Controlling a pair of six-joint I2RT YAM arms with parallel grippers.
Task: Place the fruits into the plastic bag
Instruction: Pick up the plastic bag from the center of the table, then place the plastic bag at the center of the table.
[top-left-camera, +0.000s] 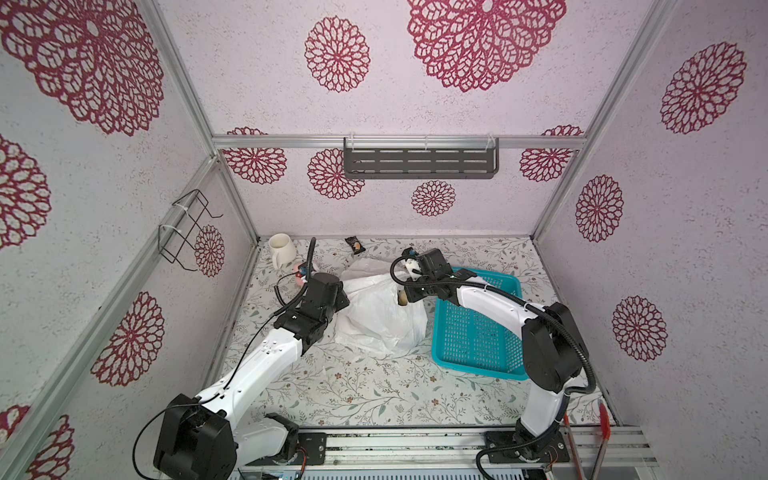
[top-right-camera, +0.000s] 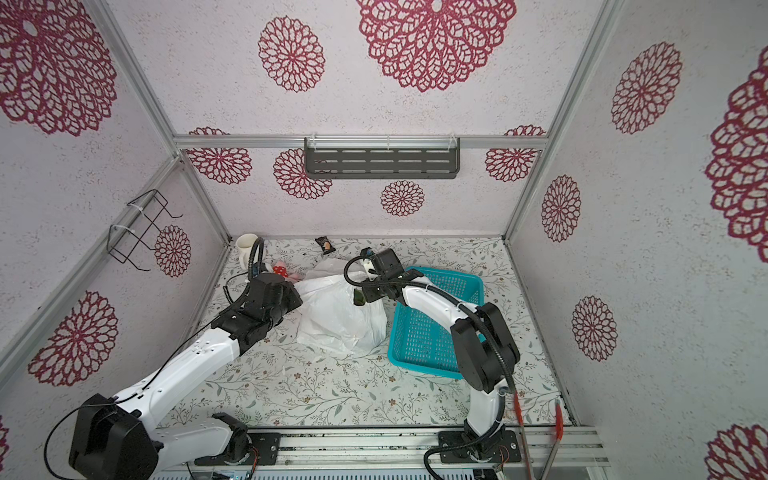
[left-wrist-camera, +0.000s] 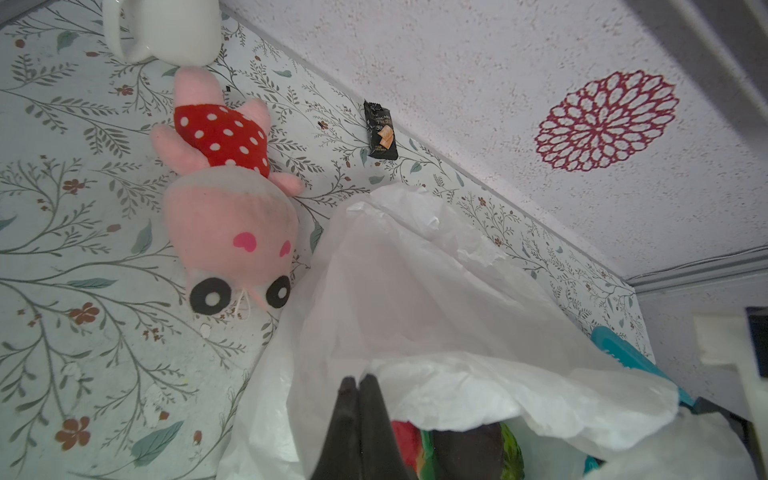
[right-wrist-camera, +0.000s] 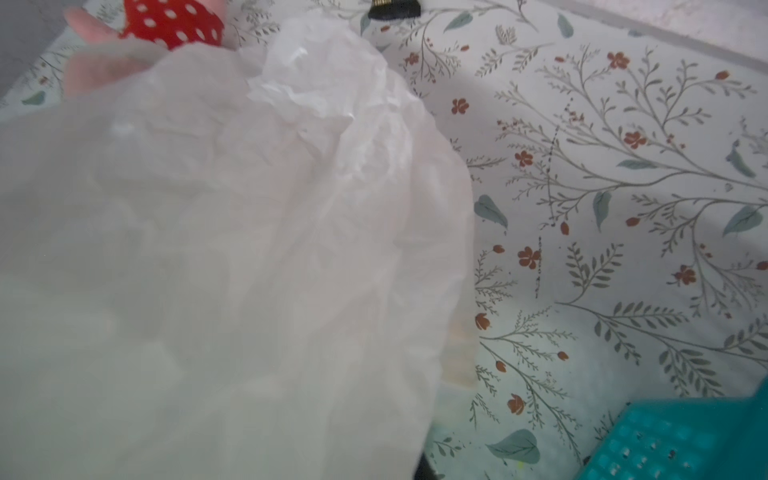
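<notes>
The white crinkly plastic bag (top-left-camera: 378, 320) (top-right-camera: 336, 320) lies mid-table with its mouth towards the back. My left gripper (left-wrist-camera: 357, 384) is at the bag's left edge, its dark fingers pressed together on the thin film. Inside the mouth, the left wrist view shows a red strawberry (left-wrist-camera: 405, 442) and a glossy green fruit (left-wrist-camera: 511, 451) around a dark shape I cannot name. My right gripper (top-left-camera: 415, 293) hangs over the mouth from the right. A green piece (top-right-camera: 358, 297) shows right beside it. Bag film (right-wrist-camera: 249, 249) covers the right wrist view and hides the jaws.
A teal perforated basket (top-left-camera: 437, 332) (top-right-camera: 399, 332) stands right of the bag, under the right arm. A pink plush toy (left-wrist-camera: 232, 232), a white mug (top-left-camera: 281, 247) and a dark snack packet (top-left-camera: 354, 244) lie at the back left. Red-handled tongs (top-right-camera: 557, 432) rest at the front right.
</notes>
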